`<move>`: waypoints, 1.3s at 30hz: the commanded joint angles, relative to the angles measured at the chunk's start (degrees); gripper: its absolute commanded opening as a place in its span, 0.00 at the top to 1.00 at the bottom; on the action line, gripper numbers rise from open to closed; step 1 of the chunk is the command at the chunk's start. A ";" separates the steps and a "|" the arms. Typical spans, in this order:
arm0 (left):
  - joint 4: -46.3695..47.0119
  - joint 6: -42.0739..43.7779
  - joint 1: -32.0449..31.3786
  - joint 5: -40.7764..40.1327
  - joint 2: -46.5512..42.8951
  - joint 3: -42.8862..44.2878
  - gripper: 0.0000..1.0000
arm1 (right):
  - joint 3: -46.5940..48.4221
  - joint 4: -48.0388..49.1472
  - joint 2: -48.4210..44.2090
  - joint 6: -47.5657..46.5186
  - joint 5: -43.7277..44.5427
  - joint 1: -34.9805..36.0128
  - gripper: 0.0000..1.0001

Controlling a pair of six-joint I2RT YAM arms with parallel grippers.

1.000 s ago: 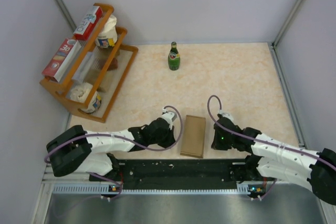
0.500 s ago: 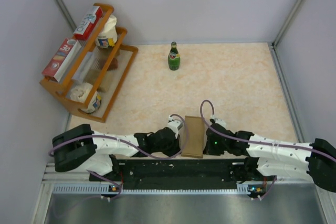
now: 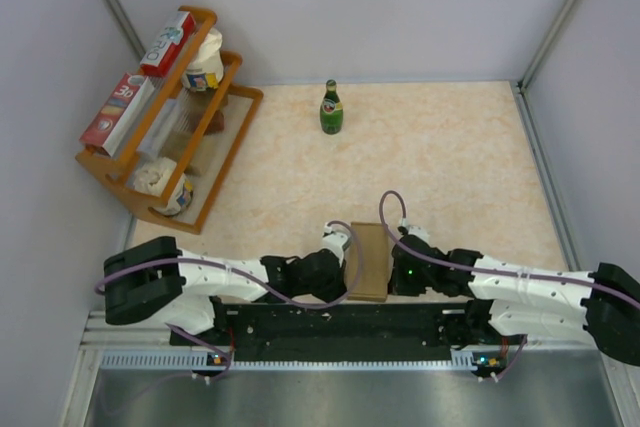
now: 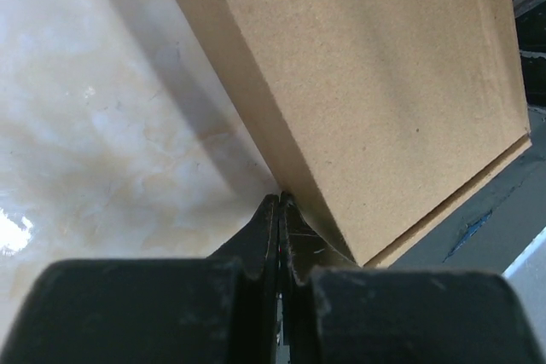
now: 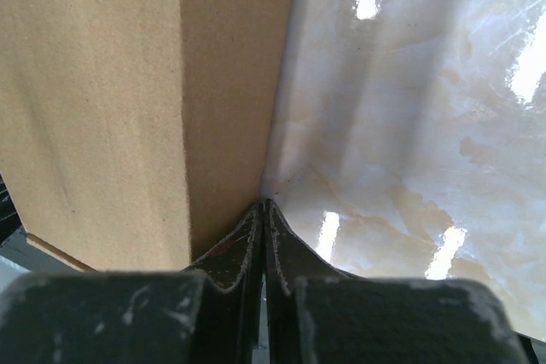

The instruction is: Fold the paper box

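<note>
The paper box [image 3: 369,259] is a plain brown closed carton lying flat near the table's front edge, between my two arms. My left gripper [image 3: 345,265] is shut with nothing in it, its tips against the bottom of the carton's left side; the left wrist view shows the carton [image 4: 367,83] and the tips [image 4: 281,202] at its base. My right gripper [image 3: 392,272] is shut and empty as well, pressed against the carton's right side. In the right wrist view the carton [image 5: 128,100] fills the left half, with the tips [image 5: 264,206] at its lower edge.
A green bottle [image 3: 331,108] stands at the back of the marble-patterned table [image 3: 450,167]. A wooden rack [image 3: 170,127] with red-and-white boxes and jars leans at the back left. A black rail [image 3: 340,322] runs along the front edge, just under the carton's near end.
Both arms have swung inward from either side of the carton, and their shut tips now sit against its two long sides. The carton has barely shifted.
</note>
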 commanded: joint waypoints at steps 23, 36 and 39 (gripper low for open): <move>-32.59 -0.96 0.37 -26.30 -29.00 5.92 0.24 | 15.48 -24.81 -14.00 -10.19 20.84 -3.91 0.27; -51.12 -9.39 0.29 -25.69 -28.48 14.01 0.08 | 13.03 -24.19 -22.09 -7.65 16.62 -3.83 0.01; -51.58 -9.83 0.29 -24.90 -30.15 11.73 0.07 | 12.41 -24.28 -23.59 -7.39 17.32 -3.83 0.01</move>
